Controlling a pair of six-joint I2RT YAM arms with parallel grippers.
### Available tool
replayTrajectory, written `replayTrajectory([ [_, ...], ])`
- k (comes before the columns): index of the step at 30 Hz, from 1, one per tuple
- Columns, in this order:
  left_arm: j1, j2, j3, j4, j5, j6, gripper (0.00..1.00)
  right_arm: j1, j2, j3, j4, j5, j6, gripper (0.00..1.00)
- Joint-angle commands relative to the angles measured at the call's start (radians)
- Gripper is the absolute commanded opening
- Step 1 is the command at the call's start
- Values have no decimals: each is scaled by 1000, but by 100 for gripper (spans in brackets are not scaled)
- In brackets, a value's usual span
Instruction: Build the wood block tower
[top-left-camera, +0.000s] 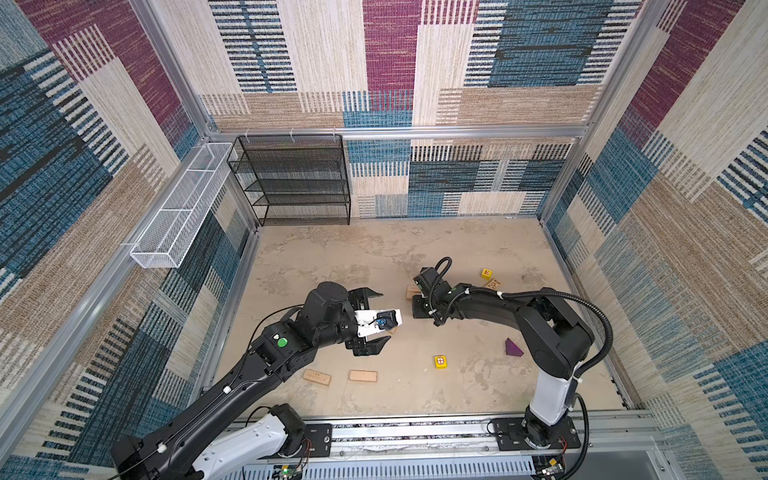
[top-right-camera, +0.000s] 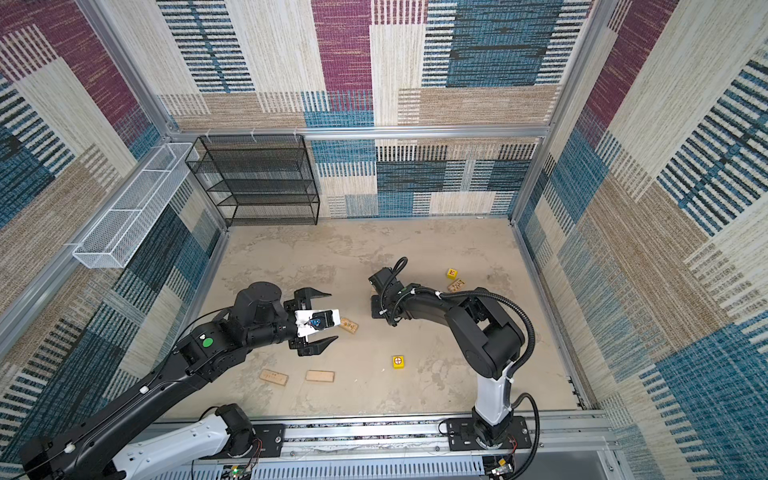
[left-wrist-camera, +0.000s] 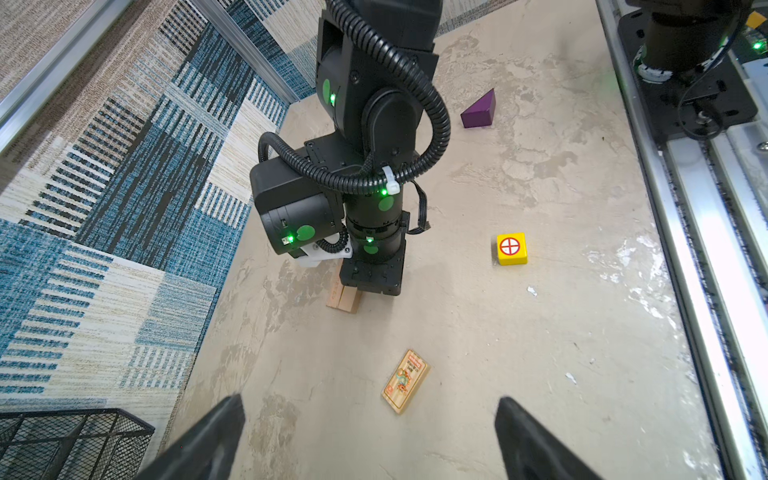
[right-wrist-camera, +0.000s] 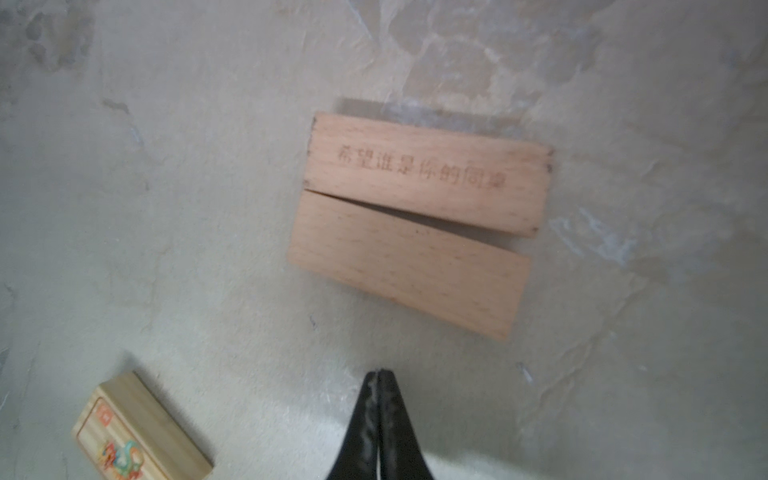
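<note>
Two tan planks (right-wrist-camera: 428, 174) (right-wrist-camera: 409, 266) lie flat side by side on the floor, their near ends almost touching. My right gripper (right-wrist-camera: 378, 372) is shut with nothing in it, its tips just short of the nearer plank. In both top views its wrist (top-left-camera: 426, 305) covers most of that pair (top-left-camera: 412, 291). My left gripper (top-left-camera: 386, 316) (left-wrist-camera: 369, 400) hangs wide open above a printed plank (left-wrist-camera: 405, 381) (top-right-camera: 348, 325). Two more planks (top-left-camera: 317, 377) (top-left-camera: 363, 376) lie near the front. One yellow cube (top-left-camera: 441, 361) sits at the front, another (top-left-camera: 486, 273) at the back beside a printed plank (top-left-camera: 493, 284). The purple wedge (top-left-camera: 513, 348) lies by the right arm.
A black mesh shelf (top-left-camera: 291, 178) stands at the back left. A white wire basket (top-left-camera: 183, 208) hangs on the left wall. The arms' rail (top-left-camera: 415, 432) runs along the front edge, and patterned walls close in the sides.
</note>
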Motion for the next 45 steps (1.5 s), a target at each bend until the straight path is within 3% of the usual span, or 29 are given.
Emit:
replayTrajectory([
  [1, 0, -2, -3, 27, -5, 19, 99, -5, 10, 1, 35, 12, -5, 7],
  [45, 0, 17, -4, 28, 5, 18, 99, -43, 39, -18, 37, 27, -24, 7],
])
